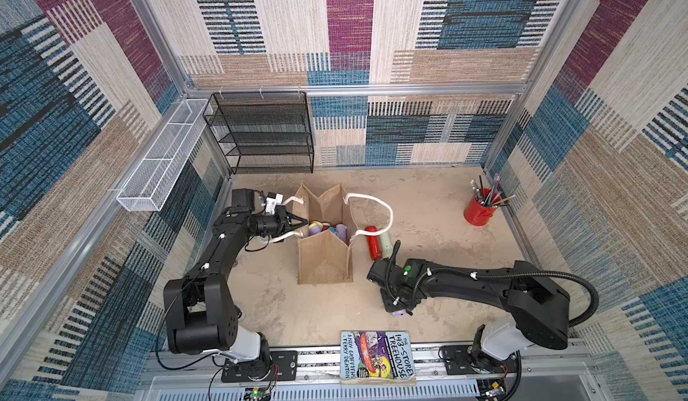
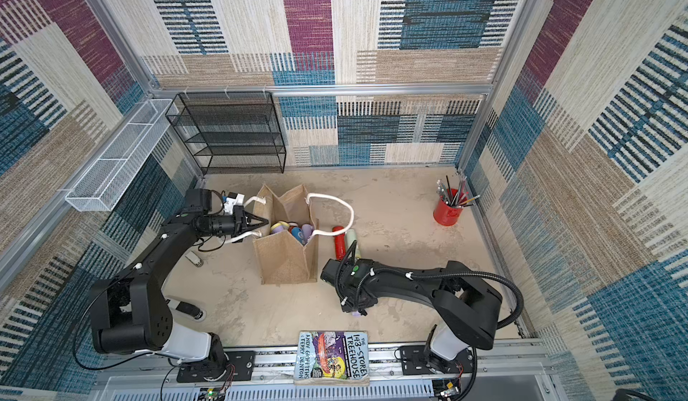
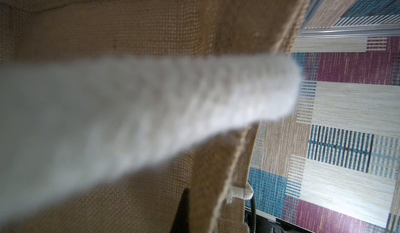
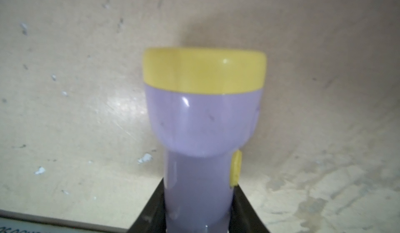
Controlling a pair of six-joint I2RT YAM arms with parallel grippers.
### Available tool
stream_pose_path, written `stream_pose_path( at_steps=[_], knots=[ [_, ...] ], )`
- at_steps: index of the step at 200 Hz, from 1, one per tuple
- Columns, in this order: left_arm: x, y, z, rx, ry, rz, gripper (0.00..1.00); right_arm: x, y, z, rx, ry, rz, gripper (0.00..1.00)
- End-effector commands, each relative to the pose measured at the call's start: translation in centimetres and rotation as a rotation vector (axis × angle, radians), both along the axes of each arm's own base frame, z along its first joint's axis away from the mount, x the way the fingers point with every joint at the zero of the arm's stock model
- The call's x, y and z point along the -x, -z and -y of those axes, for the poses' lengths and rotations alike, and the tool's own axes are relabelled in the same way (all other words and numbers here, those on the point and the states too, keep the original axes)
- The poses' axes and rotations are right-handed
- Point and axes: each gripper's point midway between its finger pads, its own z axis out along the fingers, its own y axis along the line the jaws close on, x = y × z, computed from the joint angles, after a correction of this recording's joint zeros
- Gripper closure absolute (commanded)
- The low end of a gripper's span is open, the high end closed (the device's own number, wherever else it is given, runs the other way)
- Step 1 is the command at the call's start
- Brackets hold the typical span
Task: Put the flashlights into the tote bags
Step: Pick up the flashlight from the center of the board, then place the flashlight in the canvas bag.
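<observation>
The tan burlap tote bag [image 1: 324,265] [image 2: 284,261] stands open mid-floor, with several flashlights [image 1: 327,229] inside. My left gripper [image 1: 301,224] [image 2: 262,221] is shut on the bag's left rim. The left wrist view shows burlap [image 3: 129,37] and a blurred white rope handle [image 3: 151,113]. A red flashlight [image 1: 373,244] [image 2: 339,244] and a pale green flashlight [image 1: 387,244] [image 2: 352,239] lie just right of the bag. My right gripper [image 1: 398,310] [image 4: 199,210] points down near the floor, shut on a lilac flashlight [image 4: 203,123] with a yellow collar; its tip [image 2: 356,312] peeks out below the wrist.
A red cup of pencils [image 1: 479,211] stands at the back right. A book [image 1: 376,356] lies on the front rail. A black mesh rack [image 1: 264,134] stands against the back wall, and a white wire basket [image 1: 160,157] hangs on the left wall.
</observation>
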Motion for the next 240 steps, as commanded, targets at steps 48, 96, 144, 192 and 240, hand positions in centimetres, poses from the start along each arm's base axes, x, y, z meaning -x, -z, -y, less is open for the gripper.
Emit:
stream_pose_path(
  at_steps=[48, 96, 144, 192, 240],
  knots=[
    [0.0, -0.8, 0.0, -0.003, 0.011, 0.039, 0.95, -4.8, -7.5, 4.5, -0.212, 0.209, 0.218, 0.64],
    [0.0, -0.8, 0.1, 0.001, 0.013, 0.036, 0.95, -11.1, -18.0, 4.0, -0.391, 0.162, 0.491, 0.63],
    [0.2, -1.1, 0.1, -0.002, 0.020, 0.051, 0.95, -16.8, -26.6, -3.5, -0.590, -0.044, 0.627, 0.64],
    [0.3, -1.2, 0.1, -0.001, 0.023, 0.055, 0.95, -20.0, -35.7, -10.4, -0.850, -0.238, 0.763, 0.64],
    [0.3, -1.4, 0.2, 0.012, 0.027, 0.060, 0.95, -18.8, -31.4, -20.1, -0.844, -0.455, 0.578, 0.65]
  ],
)
